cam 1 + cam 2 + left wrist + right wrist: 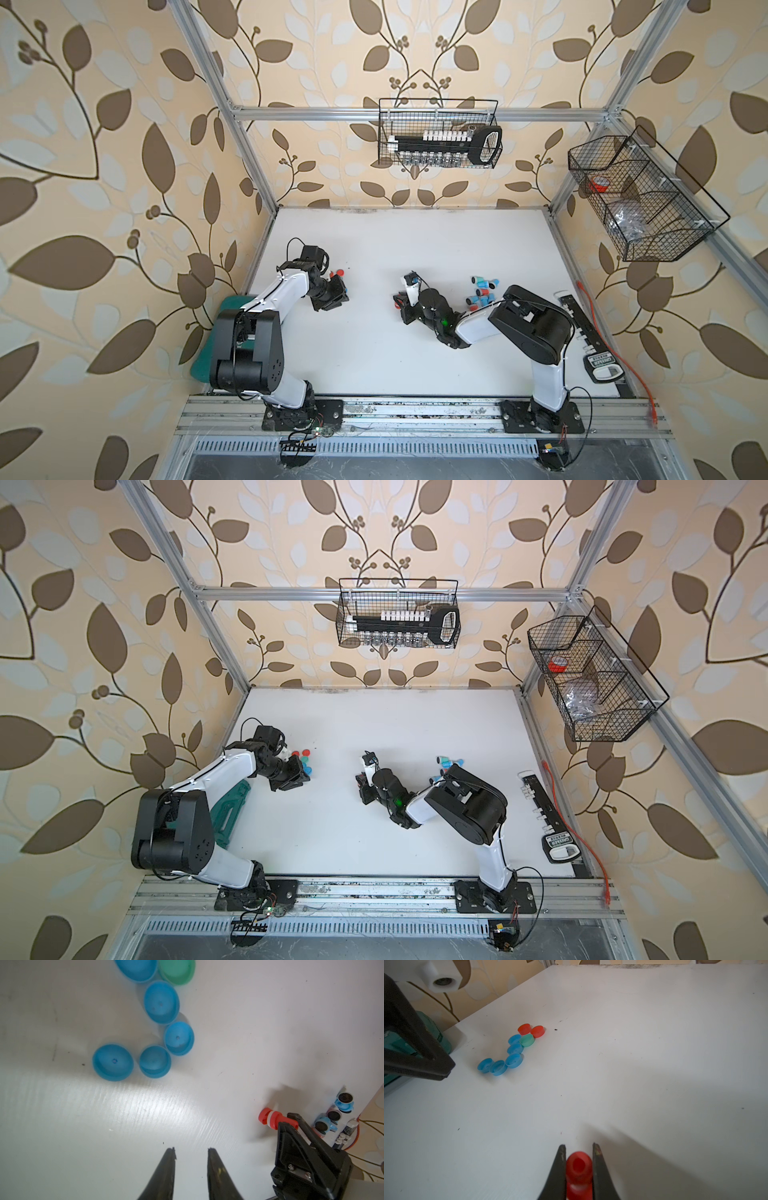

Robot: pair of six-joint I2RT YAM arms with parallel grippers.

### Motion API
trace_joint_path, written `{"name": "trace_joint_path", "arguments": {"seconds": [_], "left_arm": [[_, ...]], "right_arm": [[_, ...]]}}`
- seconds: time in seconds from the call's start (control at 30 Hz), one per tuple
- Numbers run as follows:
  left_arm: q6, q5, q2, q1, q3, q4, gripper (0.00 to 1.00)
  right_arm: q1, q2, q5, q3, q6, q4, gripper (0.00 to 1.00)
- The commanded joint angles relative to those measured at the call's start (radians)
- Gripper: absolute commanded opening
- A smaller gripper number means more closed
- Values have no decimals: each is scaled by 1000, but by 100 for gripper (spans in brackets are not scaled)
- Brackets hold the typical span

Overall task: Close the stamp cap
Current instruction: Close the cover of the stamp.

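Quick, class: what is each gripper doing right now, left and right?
Left gripper: slightly open, holding nothing.
Right gripper: closed on the red stamp.

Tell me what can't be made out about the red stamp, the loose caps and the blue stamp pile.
- Red plastic stamp: blurred and cut by the bottom edge in the right wrist view, clamped in the right gripper; mostly covered by the right arm in both top views.
- Round blue plastic caps: largely under the left arm in both top views.
- Small blue cylindrical stamps: too small to count in both top views.
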Motion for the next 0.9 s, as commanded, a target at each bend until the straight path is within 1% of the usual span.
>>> {"name": "trace_joint_path", "arguments": {"seconds": [0.0,0.37,0.87], "left_arm": [[2,-13,-42,12,-7,-8,29],[5,-19,-56,13,-20,-12,29],[-8,-15,-59,12,-29,-7,29]], "right_arm": [[6,28,19,-14,-8,22,0],[23,40,28,0,-13,29,0],[24,-62,38,-41,-40,31,0]]}}
